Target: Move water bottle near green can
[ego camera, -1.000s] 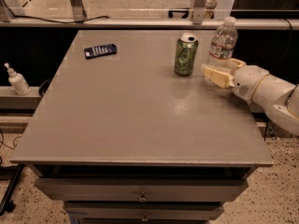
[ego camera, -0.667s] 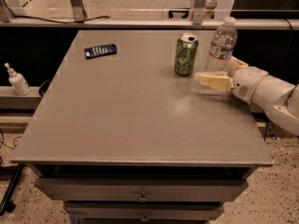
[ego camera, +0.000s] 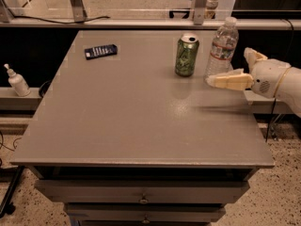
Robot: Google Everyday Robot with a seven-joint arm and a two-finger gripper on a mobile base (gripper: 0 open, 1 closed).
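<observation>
The water bottle (ego camera: pixel 223 44), clear with a white cap and a red and white label, stands upright near the table's right edge. The green can (ego camera: pixel 187 54) stands upright just left of it, a small gap between them. My gripper (ego camera: pixel 229 66) reaches in from the right at the bottle's lower part and is open wide. Its near finger (ego camera: pixel 230 81) lies across the front of the bottle's base. Its far finger (ego camera: pixel 254 56) is to the right of the bottle. The jaws are not closed on the bottle.
A dark flat device (ego camera: pixel 100 51) lies at the back left of the grey table (ego camera: pixel 141 121). A small white pump bottle (ego camera: pixel 18 81) stands on a ledge left of the table. Rails and posts run behind the table. Drawers sit below the front edge.
The gripper's fingers have spread apart, and the far finger has swung out to the right, away from the near finger in front of the bottle's base. The bottle and the can have stayed in place.
</observation>
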